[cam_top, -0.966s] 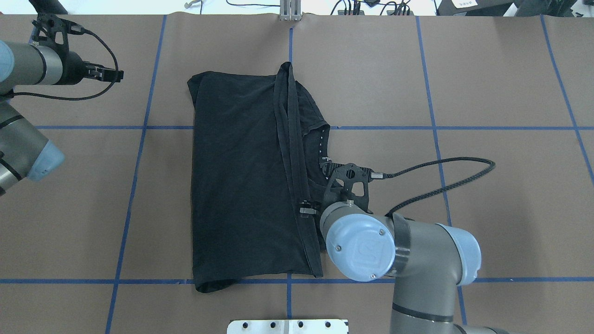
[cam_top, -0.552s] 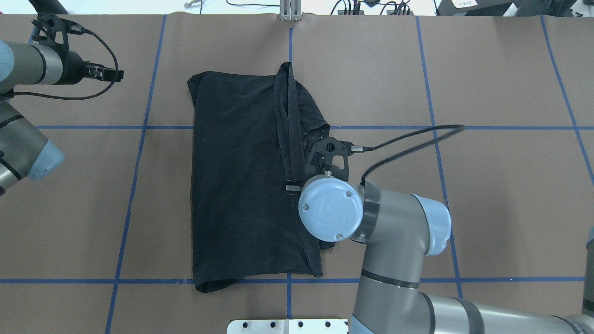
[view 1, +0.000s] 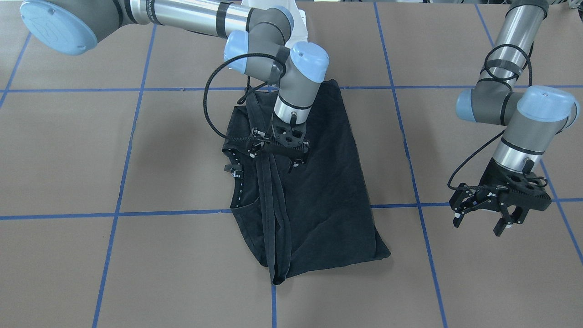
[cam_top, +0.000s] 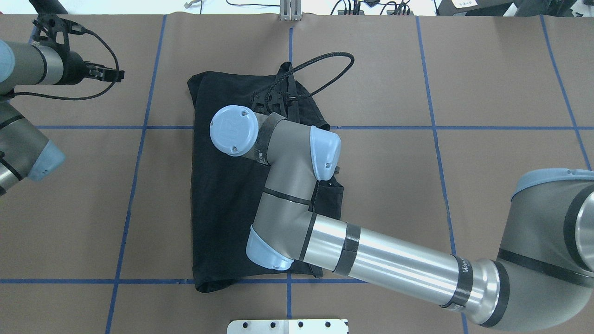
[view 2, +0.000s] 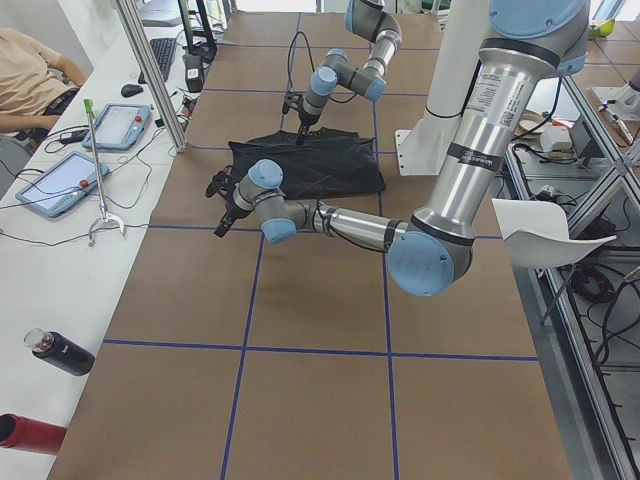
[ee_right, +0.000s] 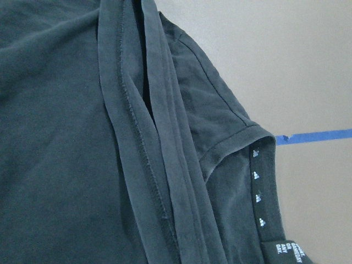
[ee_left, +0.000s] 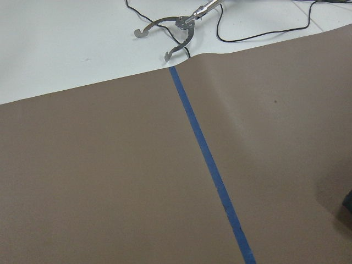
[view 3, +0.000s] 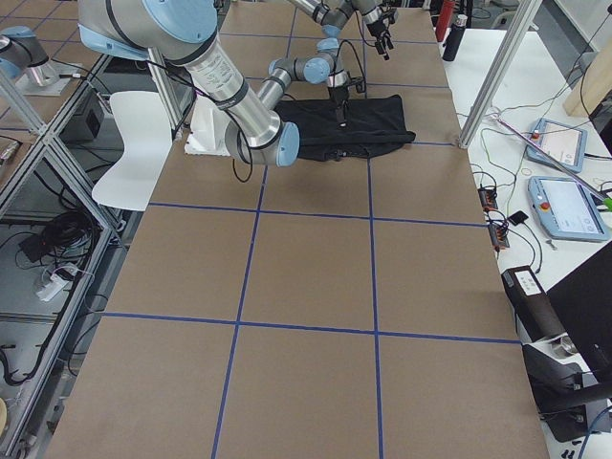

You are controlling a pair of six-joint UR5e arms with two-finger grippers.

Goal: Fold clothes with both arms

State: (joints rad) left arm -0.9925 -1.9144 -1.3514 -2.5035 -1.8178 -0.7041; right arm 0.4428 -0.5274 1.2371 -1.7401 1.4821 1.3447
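Brown table point(cam_top: 487, 69), blue tape grid point(cam_top: 464, 127); folded black T-shirt point(cam_top: 222, 185) lies flat.

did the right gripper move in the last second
Yes. In the overhead view the right gripper crossed the blue tape line from near side to far side, shifting toward the view's left over the T-shirt.

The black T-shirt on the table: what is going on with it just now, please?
A two-armed robot is folding a black T-shirt that lies partly folded on the brown table. The right gripper hangs low over the cloth near the collar. It looks open and holds nothing, and whether it touches the cloth cannot be told. The left gripper is open over bare table, apart from the shirt.
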